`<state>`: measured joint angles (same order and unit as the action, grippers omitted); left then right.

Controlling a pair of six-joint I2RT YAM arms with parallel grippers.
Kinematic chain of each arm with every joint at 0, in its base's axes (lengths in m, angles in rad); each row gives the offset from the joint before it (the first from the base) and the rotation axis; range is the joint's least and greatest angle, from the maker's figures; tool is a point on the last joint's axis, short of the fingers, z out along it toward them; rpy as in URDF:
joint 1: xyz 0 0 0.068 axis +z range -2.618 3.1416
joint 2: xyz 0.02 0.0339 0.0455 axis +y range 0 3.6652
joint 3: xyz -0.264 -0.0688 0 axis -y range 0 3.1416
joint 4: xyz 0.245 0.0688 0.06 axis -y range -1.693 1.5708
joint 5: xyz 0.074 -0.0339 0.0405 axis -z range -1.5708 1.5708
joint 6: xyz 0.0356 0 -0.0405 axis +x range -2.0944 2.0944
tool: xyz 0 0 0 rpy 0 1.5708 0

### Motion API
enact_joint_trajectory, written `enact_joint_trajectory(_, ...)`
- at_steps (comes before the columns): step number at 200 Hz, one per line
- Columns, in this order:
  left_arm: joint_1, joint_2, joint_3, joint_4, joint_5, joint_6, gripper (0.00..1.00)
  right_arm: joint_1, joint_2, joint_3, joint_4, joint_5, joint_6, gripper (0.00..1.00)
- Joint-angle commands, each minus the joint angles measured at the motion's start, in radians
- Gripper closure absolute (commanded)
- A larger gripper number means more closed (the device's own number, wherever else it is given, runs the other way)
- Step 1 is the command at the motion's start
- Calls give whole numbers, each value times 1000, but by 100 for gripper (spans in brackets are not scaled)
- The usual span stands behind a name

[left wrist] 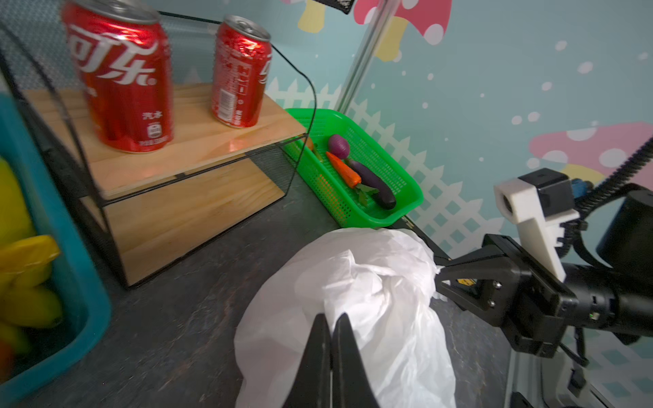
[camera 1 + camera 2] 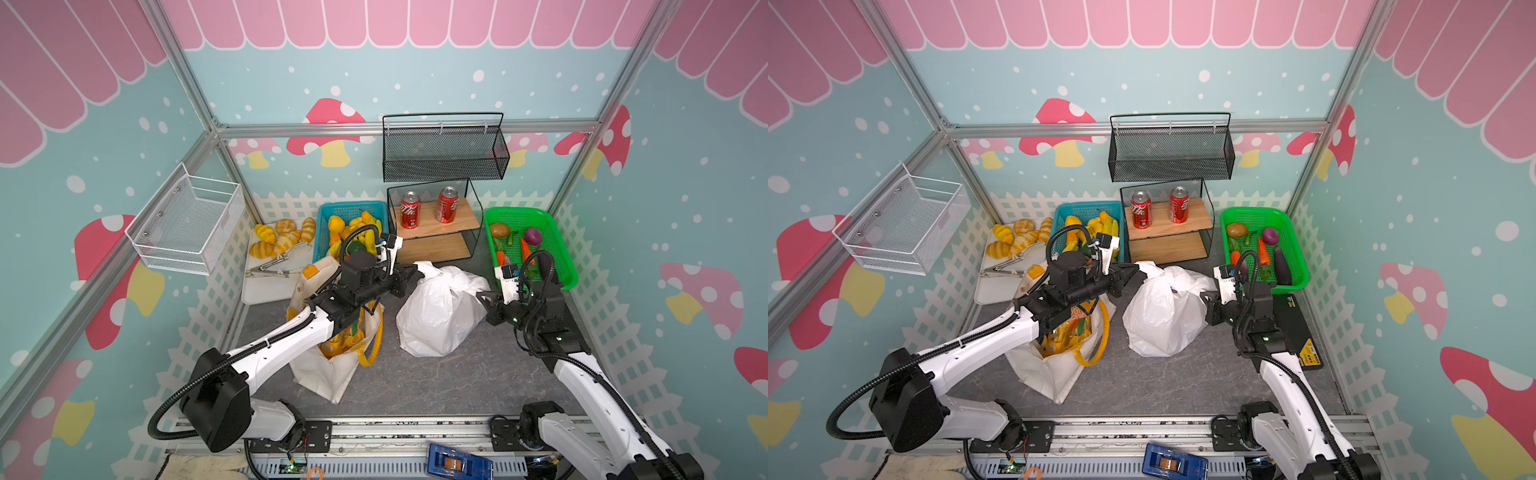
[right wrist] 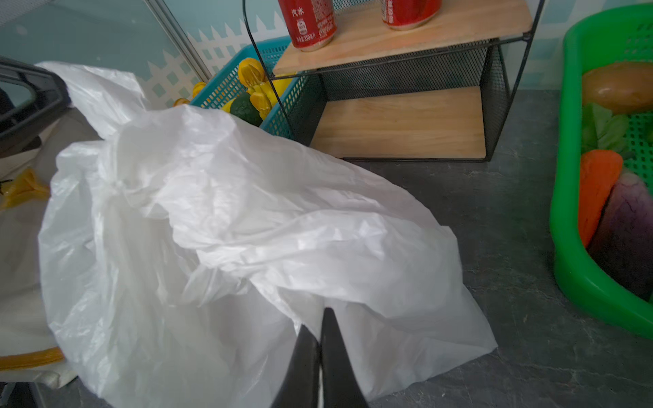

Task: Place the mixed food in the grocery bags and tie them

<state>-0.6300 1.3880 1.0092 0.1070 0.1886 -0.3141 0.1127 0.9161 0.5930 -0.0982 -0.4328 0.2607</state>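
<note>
nearest, behind and below the left end effector (image 2: 415,272), the canvas tote (image 2: 328,376) stands open on the desk (image 2: 436,386) under that arm, with the orange-yellow snack packet (image 2: 341,344) inside it. between the two end effectors sits the white plastic bag (image 2: 436,316), bulging and gathered at its top; what it holds cannot be seen. the left end effector has its fingers pressed together on one twisted ear of the bag. the right end effector (image 2: 482,297) is likewise pinched on the opposite ear, the film drawn out to its tips in the left wrist view. just beyond the right end effector, the green basket (image 2: 515,210) holds the carrot (image 1: 342,169) and the eggplant (image 1: 374,183), touching each other and not yet bagged. farther off, beyond the left end effector, two soda cans (image 2: 410,210) stand on the wooden shelf (image 2: 430,228). the tying looks under way, and the risks lie in the film. a hard pull could tear it or slip it from a pinch, since little plastic is caught. a lopsided pull could tip the bag. closing the knot now would shut out the vegetables in the basket. the left arm could also snag the tote's yellow handle.
</note>
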Motion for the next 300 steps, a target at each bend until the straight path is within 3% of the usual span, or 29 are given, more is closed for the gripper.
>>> enact_joint_trajectory(1,54,-12,-29,-20,-199,42,100,-68,15,-65,-27,104,11,100)
enact_joint_trajectory(20,58,21,-9,-43,-251,75,100,-123,15,-144,68,71,65,100)
enact_joint_trajectory(43,50,46,17,-30,-207,64,100,-121,27,-171,133,16,104,100)
enact_joint_trajectory(69,-4,46,68,-58,-226,109,100,-96,4,-139,127,0,109,100)
enact_joint_trajectory(90,10,58,83,-77,-263,130,100,-103,-6,-138,113,15,106,100)
enact_joint_trajectory(102,52,83,77,-77,-280,124,100,-143,14,-176,122,18,109,100)
enact_joint_trajectory(127,86,191,95,-92,-329,162,100,-282,66,-309,255,-89,190,100)
enact_joint_trajectory(146,68,205,101,-80,-325,162,100,-277,48,-340,310,-95,234,100)
enact_joint_trajectory(190,43,173,138,-104,-321,171,100,-262,9,-311,276,-86,201,100)
enact_joint_trajectory(236,39,149,134,-82,-233,144,100,-263,11,-303,296,-80,189,100)
enact_joint_trajectory(250,39,121,115,-40,-188,127,85,-261,-13,-280,290,-85,176,95)
enact_joint_trajectory(268,37,79,93,9,-137,98,69,-250,-54,-229,241,-57,146,79)
enact_joint_trajectory(300,14,-14,61,35,-112,76,52,-192,-130,-113,134,48,94,54)
